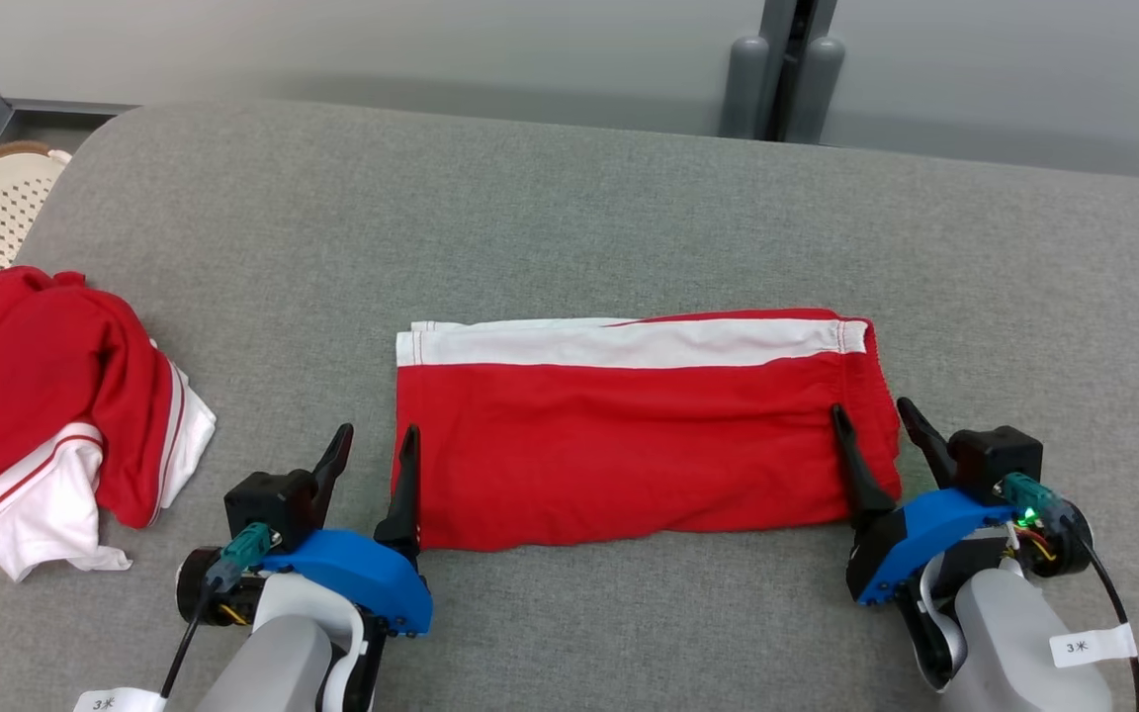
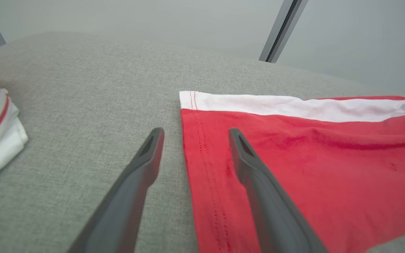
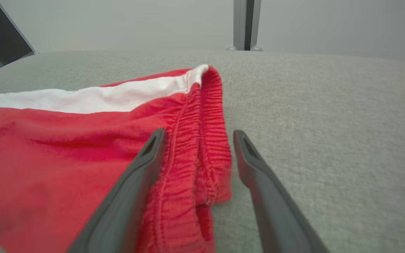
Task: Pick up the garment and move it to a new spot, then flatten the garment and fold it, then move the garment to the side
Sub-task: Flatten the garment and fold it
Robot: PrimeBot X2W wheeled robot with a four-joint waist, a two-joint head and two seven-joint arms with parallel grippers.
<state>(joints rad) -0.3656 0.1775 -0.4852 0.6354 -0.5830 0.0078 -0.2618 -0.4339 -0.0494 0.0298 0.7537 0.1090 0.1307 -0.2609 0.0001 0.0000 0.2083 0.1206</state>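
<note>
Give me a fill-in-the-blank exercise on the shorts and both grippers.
The folded red shorts carry a ____ stripe along the far edge.
The left gripper stands ____, fingers astride the shorts' hem.
The right gripper straddles the shorts' elastic ____.
The crumpled garment pile lies to the robot's ____ of the shorts.
Missing: white; open; waistband; left.

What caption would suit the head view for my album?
Open left gripper and open right gripper flank folded red shorts on a grey table.
</note>
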